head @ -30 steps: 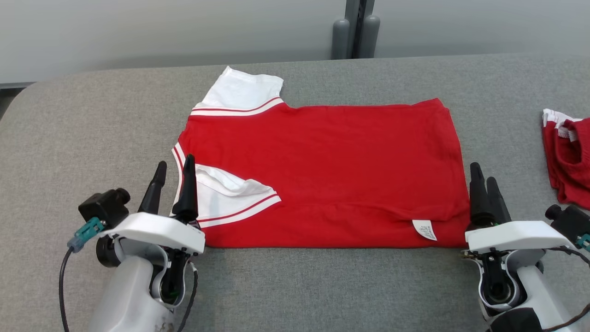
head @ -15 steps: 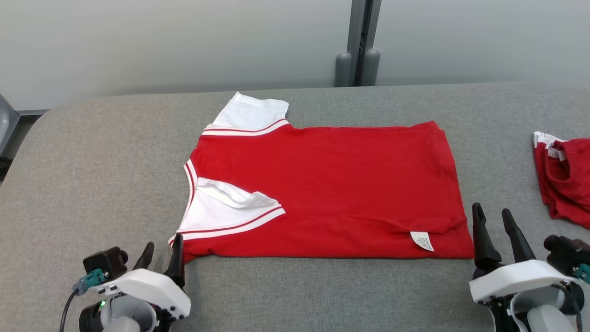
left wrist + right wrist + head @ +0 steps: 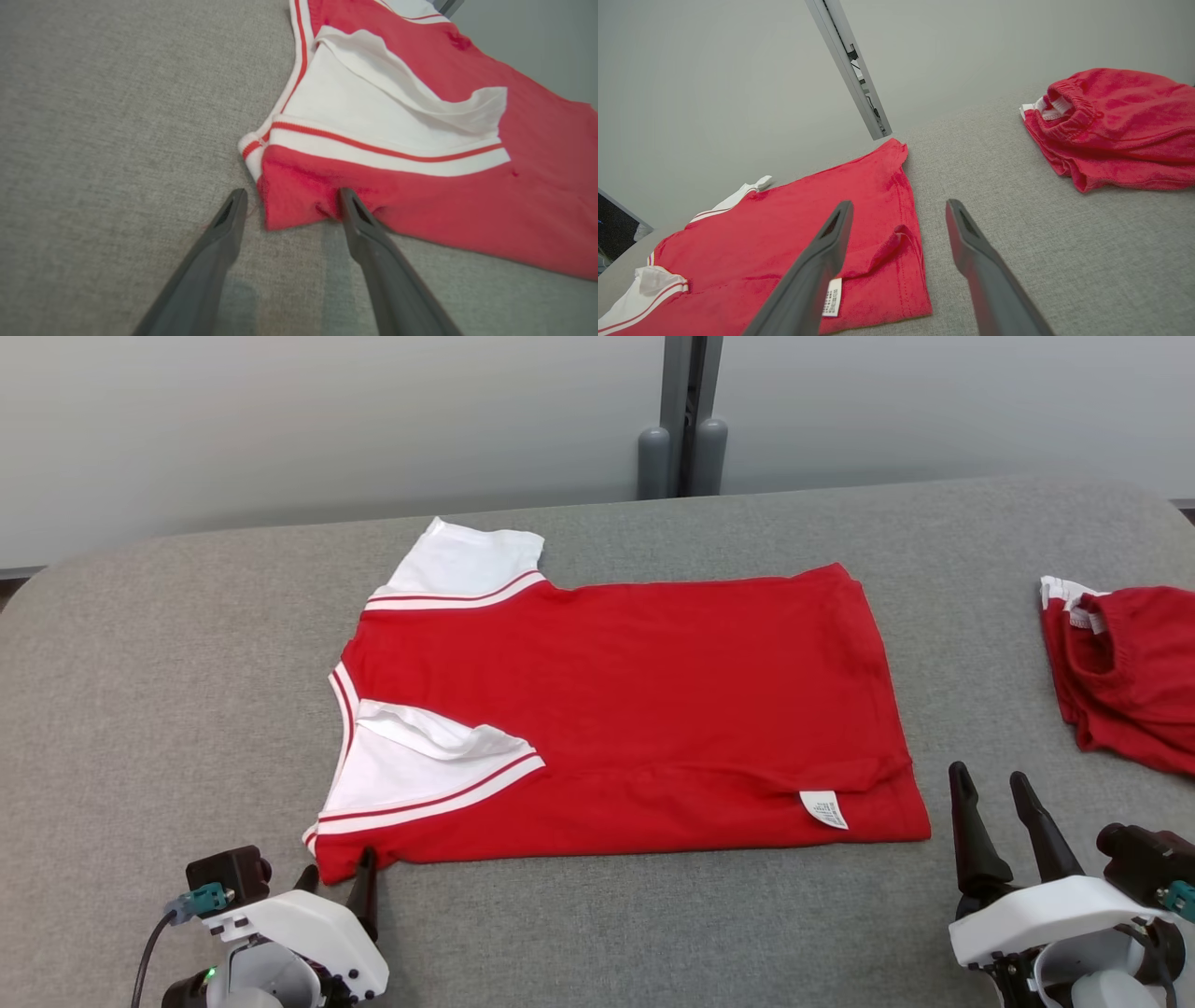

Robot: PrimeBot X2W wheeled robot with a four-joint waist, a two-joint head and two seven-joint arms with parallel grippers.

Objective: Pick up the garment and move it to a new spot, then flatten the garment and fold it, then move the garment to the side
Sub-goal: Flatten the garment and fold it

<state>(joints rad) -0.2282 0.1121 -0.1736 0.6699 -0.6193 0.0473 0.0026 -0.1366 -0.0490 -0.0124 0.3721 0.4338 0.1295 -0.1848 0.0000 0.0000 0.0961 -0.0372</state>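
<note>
The garment [image 3: 616, 709] is a red shirt with white sleeves that carry thin red stripes. It lies flat on the grey table [image 3: 140, 691], about in the middle, with the neck side toward the robot's left. The near sleeve [image 3: 420, 765] lies folded over the red cloth. The far sleeve [image 3: 462, 565] sticks out at the far left corner. A small white label [image 3: 823, 808] sits on the near edge, close to the near right corner.

The left gripper [image 3: 338, 864] stands at the near left corner of the garment. Its fingers are spread wide and hold nothing. In the left wrist view this corner of the red hem lies between the two fingertips. One fingertip is at the edge of the cloth and seems to touch it, and the other is over the bare table just beside the corner.

The right gripper [image 3: 987, 775] is just to the right of the near right corner, over bare table. Its fingers are also wide apart and empty.

A second red piece of clothing [image 3: 1130, 681] lies crumpled at the right edge of the table, well apart from the garment. Behind the table there is a pale wall [image 3: 280, 420] with a grey post [image 3: 686, 411].
</note>
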